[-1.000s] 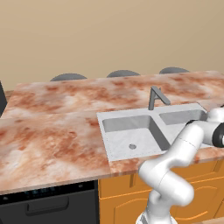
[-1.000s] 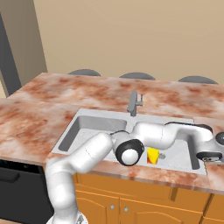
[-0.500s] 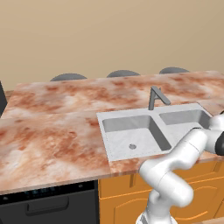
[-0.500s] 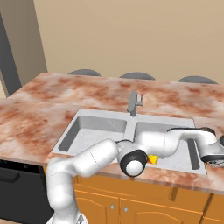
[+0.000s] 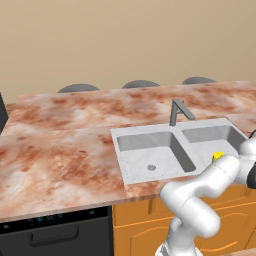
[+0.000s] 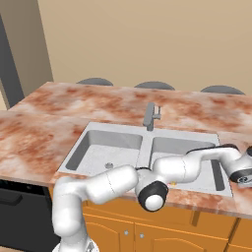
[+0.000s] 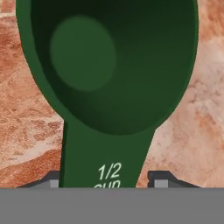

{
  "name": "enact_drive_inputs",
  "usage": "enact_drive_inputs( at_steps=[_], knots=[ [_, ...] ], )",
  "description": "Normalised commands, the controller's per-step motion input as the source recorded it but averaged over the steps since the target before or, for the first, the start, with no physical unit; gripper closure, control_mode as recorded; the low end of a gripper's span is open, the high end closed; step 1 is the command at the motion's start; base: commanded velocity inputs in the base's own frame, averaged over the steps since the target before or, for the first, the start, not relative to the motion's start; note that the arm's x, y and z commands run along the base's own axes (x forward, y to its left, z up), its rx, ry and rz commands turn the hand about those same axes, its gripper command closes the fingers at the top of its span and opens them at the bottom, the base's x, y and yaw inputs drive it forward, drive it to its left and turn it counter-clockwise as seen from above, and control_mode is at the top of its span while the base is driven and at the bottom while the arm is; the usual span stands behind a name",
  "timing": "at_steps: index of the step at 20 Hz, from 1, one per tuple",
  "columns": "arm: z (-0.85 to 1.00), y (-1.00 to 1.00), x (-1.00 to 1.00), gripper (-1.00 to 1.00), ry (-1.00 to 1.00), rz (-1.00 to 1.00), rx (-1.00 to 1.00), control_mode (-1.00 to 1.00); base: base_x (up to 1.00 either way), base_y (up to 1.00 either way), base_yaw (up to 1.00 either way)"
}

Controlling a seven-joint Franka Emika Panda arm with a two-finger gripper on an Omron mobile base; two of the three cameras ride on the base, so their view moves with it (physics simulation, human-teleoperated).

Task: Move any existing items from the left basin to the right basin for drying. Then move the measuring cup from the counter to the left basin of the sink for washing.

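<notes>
**Hand low over the green cup at the counter's right end**

The counter (image 5: pixel 65 155) is the largest thing, a marbled red-brown and cream slab running across both base views. Set into it is the sink (image 6: pixel 147 147), its faucet (image 5: pixel 177 111) at 12 o'clock on the divider. In the left base view the left basin (image 5: pixel 150 152) lies at the centre with its drain showing, and the right basin (image 5: pixel 210 140) sits at 3 o'clock from it.

The arm reaches across the front of the sink toward 3 o'clock in the right base view, its wrist past the sink's right rim, low over the counter.

The carton (image 5: pixel 217 156) shows as a yellow scrap in the right basin, just above the arm's elbow in the left base view.

In the hand view the cup (image 7: pixel 109 65) lies on the counter, bowl toward 12 o'clock, handle running down to 6 o'clock and marked "1/2". The gripper (image 7: pixel 107 181) straddles that handle, one fingertip (image 7: pixel 159 179) on each side. Whether the tips touch the handle I cannot tell.
</notes>
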Motion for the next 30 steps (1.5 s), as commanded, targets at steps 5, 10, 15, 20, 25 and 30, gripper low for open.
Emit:
enact_drive_inputs(
  at_steps=[5,10,15,20,25,30],
  knots=[
    [-0.69,0.09,-0.18,1.0,0.15,0.0,0.02,-1.0,0.0,0.0,0.0],
    [0.03,0.04,-0.28,1.0,0.03,0.01,0.08,-1.0,0.0,0.0,0.0],
    [0.17,0.36,-0.61,1.0,0.0,0.06,0.06,-1.0,0.0,0.0,0.0],
    [0.23,0.59,-0.64,1.0,0.02,0.06,0.02,-1.0,0.0,0.0,0.0],
    [0.26,0.83,-0.55,1.0,0.06,0.01,0.0,-1.0,0.0,0.0,0.0],
    [0.17,0.99,-0.43,1.0,0.06,0.0,0.0,-1.0,0.0,0.0,0.0]
  ],
)
